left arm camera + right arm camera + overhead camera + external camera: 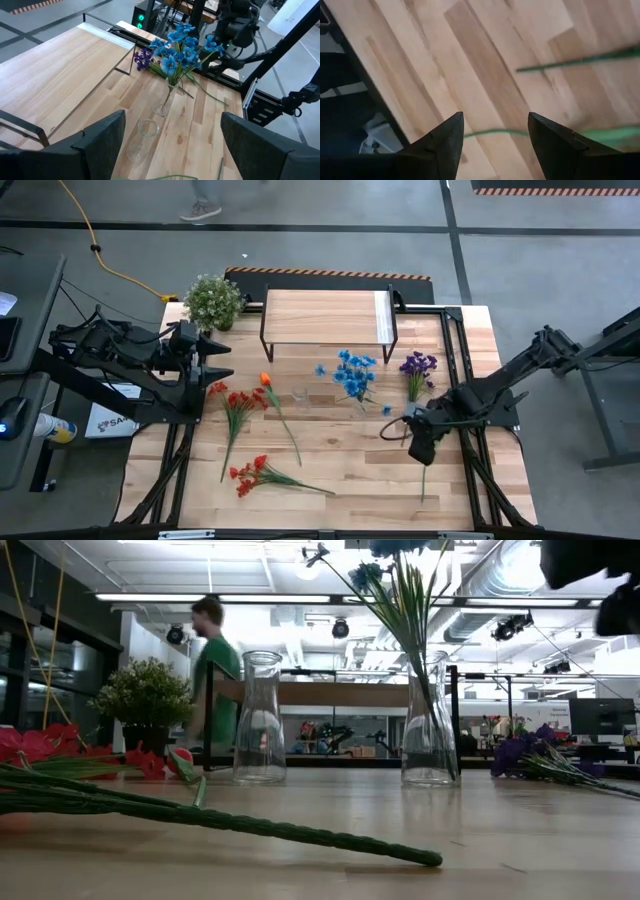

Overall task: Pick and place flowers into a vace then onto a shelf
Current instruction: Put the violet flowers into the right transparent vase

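Note:
Blue flowers (355,375) stand in a clear glass vase (430,725) mid-table, their stalks inside it. An empty vase (303,398) stands upright beside it. Red flowers (235,405), an orange one (266,380), a second red bunch (250,473) and purple flowers (418,370) lie flat on the table. The shelf (328,317) stands at the far edge. My right gripper (495,117) is open, raised over a bare green stalk (495,133) near the table's right edge. My left gripper (170,150) is open, at the left edge, facing the vases.
A bushy potted plant (213,300) sits at the far left corner beside the shelf. Black frame rails (452,350) run along the table's right side. A person (215,680) walks behind the table. Bare planks lie between the red bunch and my right gripper.

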You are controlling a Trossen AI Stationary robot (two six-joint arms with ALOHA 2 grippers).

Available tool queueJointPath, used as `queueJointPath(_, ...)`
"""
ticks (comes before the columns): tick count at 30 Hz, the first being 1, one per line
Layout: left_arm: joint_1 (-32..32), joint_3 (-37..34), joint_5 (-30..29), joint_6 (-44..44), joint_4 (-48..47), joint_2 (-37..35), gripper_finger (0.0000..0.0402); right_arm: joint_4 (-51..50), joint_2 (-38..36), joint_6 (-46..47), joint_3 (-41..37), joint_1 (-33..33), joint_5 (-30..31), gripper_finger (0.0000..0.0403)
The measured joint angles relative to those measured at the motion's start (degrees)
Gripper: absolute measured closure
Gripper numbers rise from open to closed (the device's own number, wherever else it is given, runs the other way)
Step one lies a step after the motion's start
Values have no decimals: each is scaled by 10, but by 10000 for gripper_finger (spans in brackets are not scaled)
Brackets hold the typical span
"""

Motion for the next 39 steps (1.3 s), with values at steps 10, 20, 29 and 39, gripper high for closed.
queueJointPath(10, 0, 0, 0, 0, 0, 0, 41, -42, -71, 229, 0, 169, 124, 206)
queueJointPath(20, 0, 0, 0, -5, 0, 0, 41, -57, -79, 304, 0, 263, 150, 233)
queueJointPath(29, 0, 0, 1, -8, 21, 11, 41, -215, -80, 350, 0, 238, 201, 241)
queueJointPath(39, 0, 0, 2, -21, 26, 40, 41, -362, -129, 327, 0, 171, 246, 229)
